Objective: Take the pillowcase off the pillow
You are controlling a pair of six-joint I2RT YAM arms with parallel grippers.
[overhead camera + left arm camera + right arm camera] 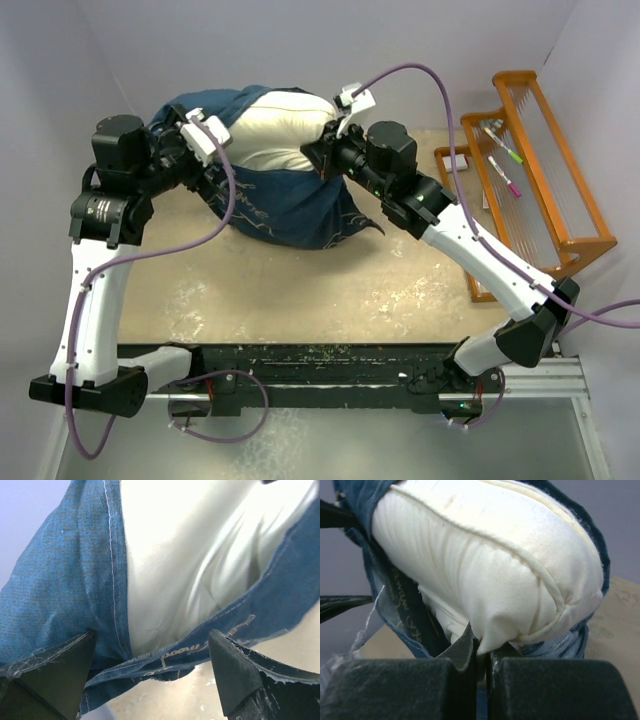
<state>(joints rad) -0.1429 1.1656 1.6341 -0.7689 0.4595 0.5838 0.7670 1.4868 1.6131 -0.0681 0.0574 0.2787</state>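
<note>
Up above the table (300, 290), the plump cream pillow (285, 125) hangs half out of the dark navy fabric pillowcase (290, 205).
Your right gripper (482, 657) is pinched shut on the pillow's soft corner; your left gripper (151, 635) stands wide open at the limp, dark blue hem, so take hold there.

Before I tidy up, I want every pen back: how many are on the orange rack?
2. A green-tipped pen lies on the rack, a pink-tipped pen beside it, on the near side. Others may be hidden.

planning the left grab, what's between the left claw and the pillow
Only the pillowcase hem, spanning the open left claw before the pillow; left wrist view.
</note>
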